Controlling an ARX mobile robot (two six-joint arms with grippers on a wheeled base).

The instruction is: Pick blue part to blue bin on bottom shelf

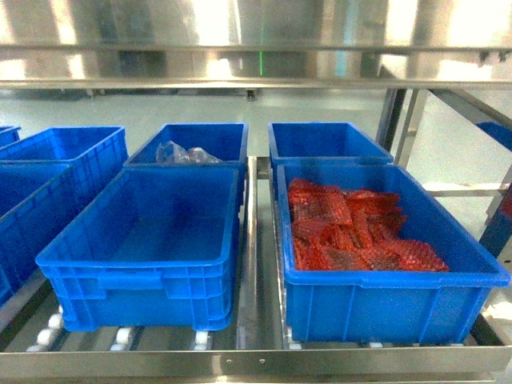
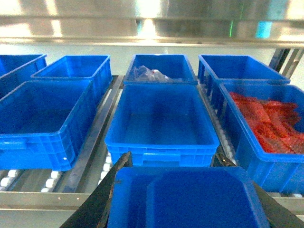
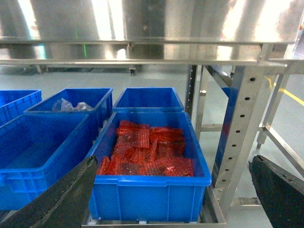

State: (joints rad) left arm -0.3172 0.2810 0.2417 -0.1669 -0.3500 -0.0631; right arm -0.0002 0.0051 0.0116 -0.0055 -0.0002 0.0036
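On the stainless-steel roller bottom shelf, the empty bright-blue plastic bin sits front-left, long axis running near to far. Right of it, a like crate holds red bubble-wrap bags. The left gripper clamps a blue blocky part, orientation unclear. Right gripper fingers stand spread apart, holding nothing.

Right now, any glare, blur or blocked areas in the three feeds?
Head view: blown-out glare on the steel upper shelf, overall soft focus. Left wrist view: a blurred blue object between the dark fingers fills the bottom edge; it can't be identified. Right wrist view: bright reflections on the steel panel; dark out-of-focus fingers block both lower corners.
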